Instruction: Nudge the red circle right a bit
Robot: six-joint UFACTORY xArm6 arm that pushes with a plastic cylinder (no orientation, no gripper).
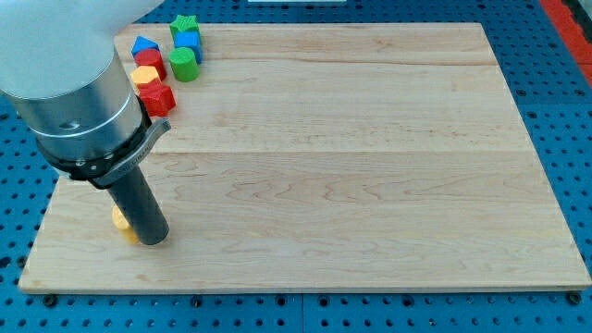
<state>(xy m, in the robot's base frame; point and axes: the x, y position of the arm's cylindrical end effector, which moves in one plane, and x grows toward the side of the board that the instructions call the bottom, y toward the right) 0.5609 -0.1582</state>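
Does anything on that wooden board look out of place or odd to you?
One thing stands out: a yellow block sits alone near the view's bottom left, half hidden behind my tip, which is right beside it. The other blocks huddle at the board's top left corner, among them the red circle. Nothing looks damaged or spilled.

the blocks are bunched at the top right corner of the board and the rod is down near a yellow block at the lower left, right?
Not quite. In the camera view the cluster, including the red circle and green star, sits at the board's top left corner. My tip is indeed beside the yellow block at the lower left.
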